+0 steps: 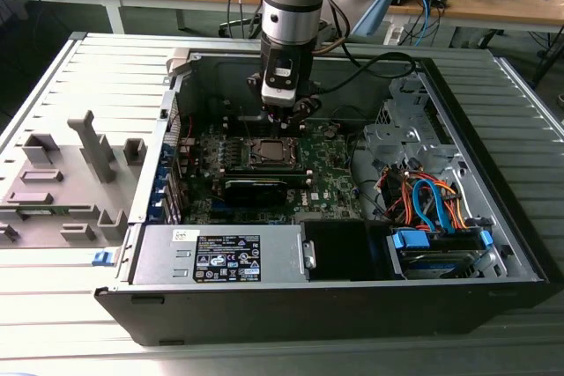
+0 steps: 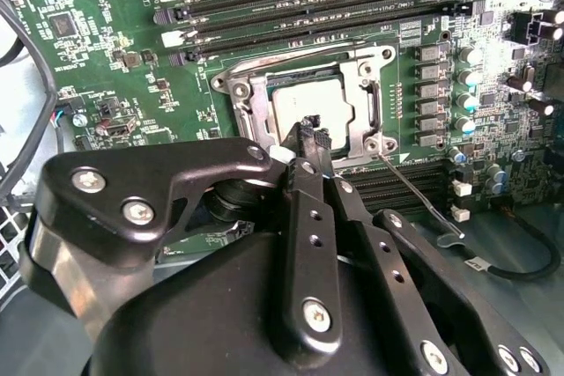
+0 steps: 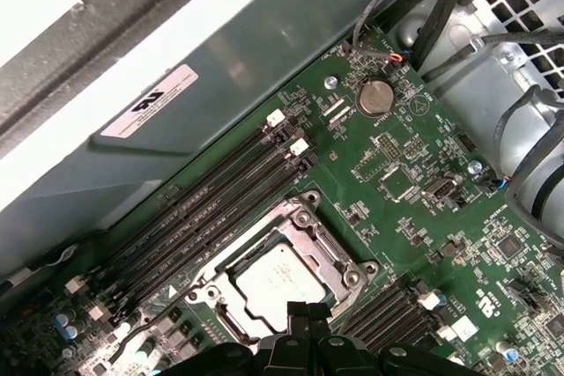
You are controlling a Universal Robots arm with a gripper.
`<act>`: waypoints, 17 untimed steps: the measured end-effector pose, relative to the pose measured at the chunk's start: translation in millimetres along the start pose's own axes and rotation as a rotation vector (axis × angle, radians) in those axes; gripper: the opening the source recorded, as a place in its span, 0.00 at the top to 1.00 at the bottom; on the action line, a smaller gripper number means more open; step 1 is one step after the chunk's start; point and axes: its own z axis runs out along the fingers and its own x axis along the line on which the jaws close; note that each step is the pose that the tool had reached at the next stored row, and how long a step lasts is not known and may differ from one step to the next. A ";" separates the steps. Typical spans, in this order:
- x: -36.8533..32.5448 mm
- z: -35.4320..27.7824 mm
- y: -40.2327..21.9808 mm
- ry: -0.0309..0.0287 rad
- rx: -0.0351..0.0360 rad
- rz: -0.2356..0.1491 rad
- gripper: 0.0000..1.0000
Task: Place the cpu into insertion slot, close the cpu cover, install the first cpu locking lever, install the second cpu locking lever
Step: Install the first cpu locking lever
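Observation:
The cpu [image 2: 310, 99] lies in the insertion slot [image 1: 269, 152] on the green motherboard, its dull silver top showing in both wrist views [image 3: 271, 277]. The cpu cover [image 2: 243, 94] lies flat around it as a silver frame [image 3: 310, 228]. A thin metal locking lever [image 2: 412, 189] sticks out from one corner of the socket and ends in a hook over the board. My gripper [image 2: 308, 128] hangs just above the chip's edge with its black fingers [image 3: 304, 313] pressed together and nothing between them. In the exterior view the gripper [image 1: 286, 119] sits right over the socket.
Long black memory slots [image 3: 211, 204] run beside the socket. The open case holds a grey power supply box [image 1: 220, 254] at the front, orange and blue cables [image 1: 432, 200] at the exterior view's right, and a case wall [image 3: 220, 68] close by. A grey fixture [image 1: 62, 182] stands outside on the left.

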 end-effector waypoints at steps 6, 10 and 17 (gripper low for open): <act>0.0 0.0 0.0 -0.0008 -0.0003 -0.014 0.89; 0.0 0.0 0.0 -0.0013 -0.0005 -0.023 0.89; 0.0 0.0 0.0 -0.0023 -0.0009 -0.040 0.89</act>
